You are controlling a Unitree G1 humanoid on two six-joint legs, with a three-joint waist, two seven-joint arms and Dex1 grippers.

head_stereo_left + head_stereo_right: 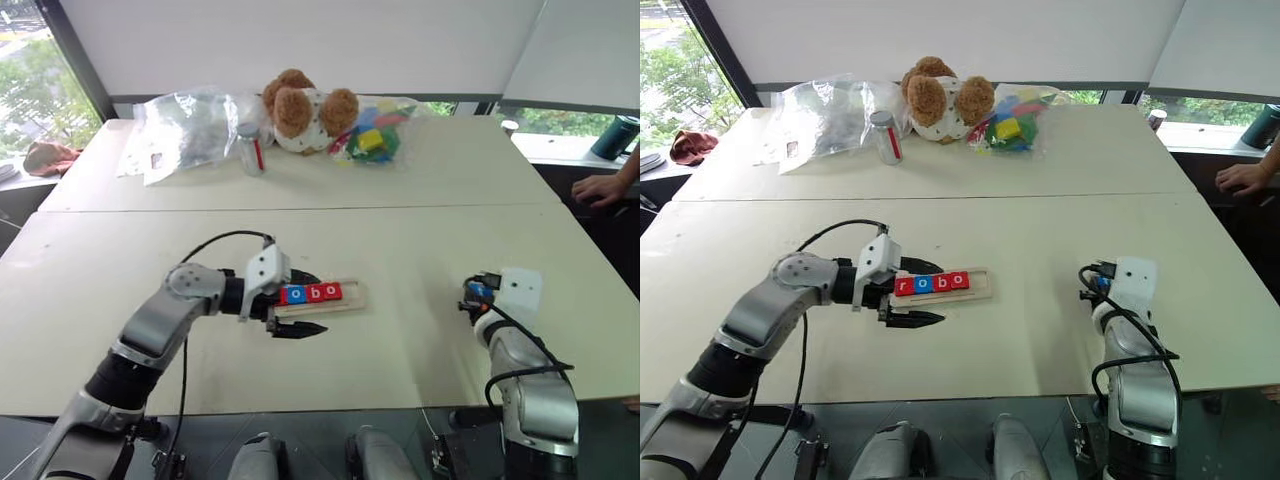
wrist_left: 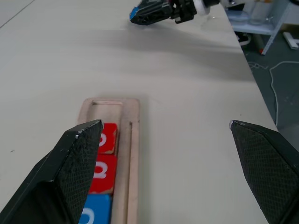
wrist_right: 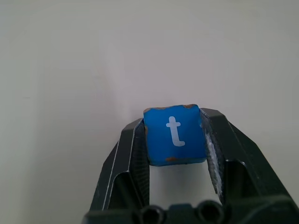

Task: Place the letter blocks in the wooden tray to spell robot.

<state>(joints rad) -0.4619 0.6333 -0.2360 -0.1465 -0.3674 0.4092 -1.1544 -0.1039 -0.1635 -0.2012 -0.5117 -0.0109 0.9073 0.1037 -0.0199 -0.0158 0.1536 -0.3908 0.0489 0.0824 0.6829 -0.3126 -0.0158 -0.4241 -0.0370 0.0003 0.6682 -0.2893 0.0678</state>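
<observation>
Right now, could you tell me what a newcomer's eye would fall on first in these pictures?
First, the blue t block pinched in the right gripper on the bare table. Next, the wooden tray mid-table, holding r, o, b, o with its right end slot free, and the open left gripper at its left end. Then the teddy bear at the far edge.

Tray (image 1: pixel 978 291): r-o-b-o; blue t (image 3: pixel 175 134) apart.
</observation>
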